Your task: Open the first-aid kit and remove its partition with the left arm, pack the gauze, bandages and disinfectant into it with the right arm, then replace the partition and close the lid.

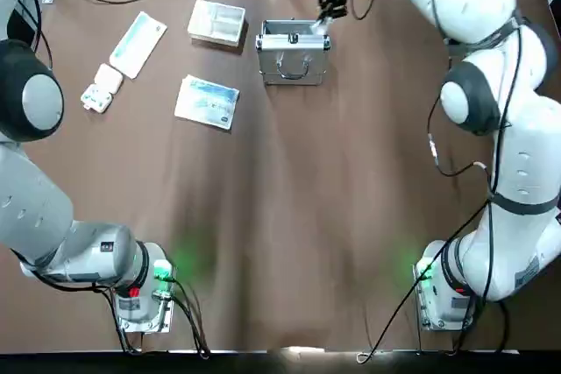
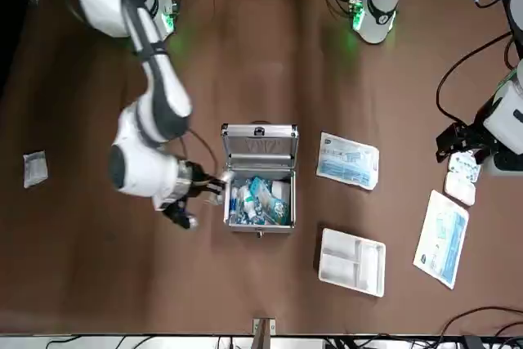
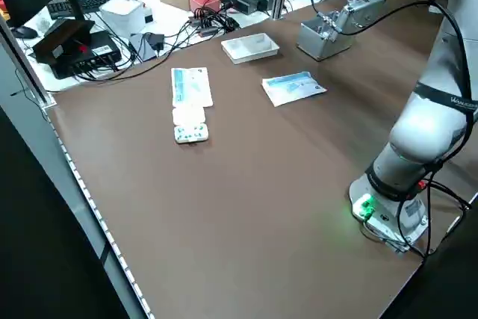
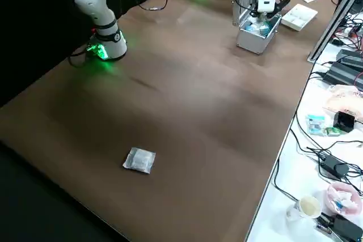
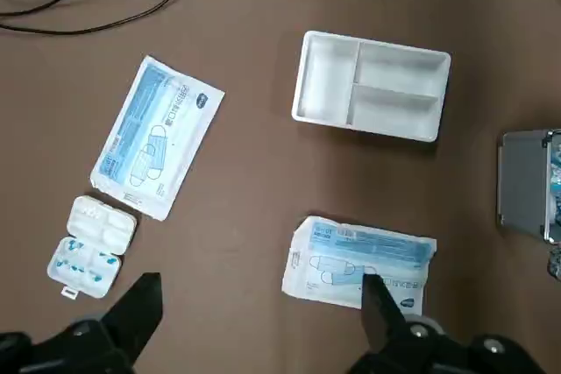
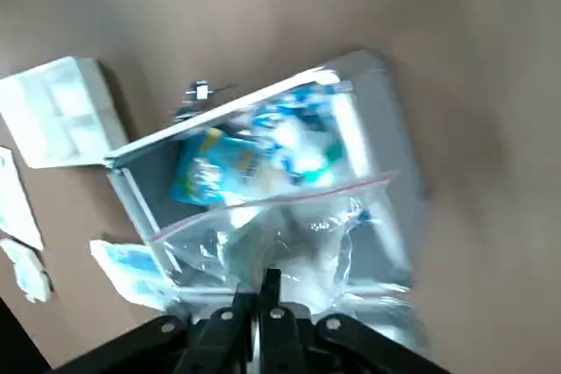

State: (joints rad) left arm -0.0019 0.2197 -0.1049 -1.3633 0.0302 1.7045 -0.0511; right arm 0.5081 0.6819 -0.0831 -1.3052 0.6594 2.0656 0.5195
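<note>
The silver first-aid kit stands open at the far middle of the table, lid up, with blue-and-white packets inside. My right gripper hangs at the kit's far right corner, shut on a clear zip bag of white material that droops over the open case. The partition, a pale divided tray, lies on the table just left of the kit. Over the left part of the table my left gripper hovers open and holds nothing. I cannot pick out the disinfectant among the kit's contents.
A blue-white printed packet, a long white-blue pouch and a small white pill box lie left of the kit. A small clear bag sits alone far out on the robot's right side. Cables run along the far edge.
</note>
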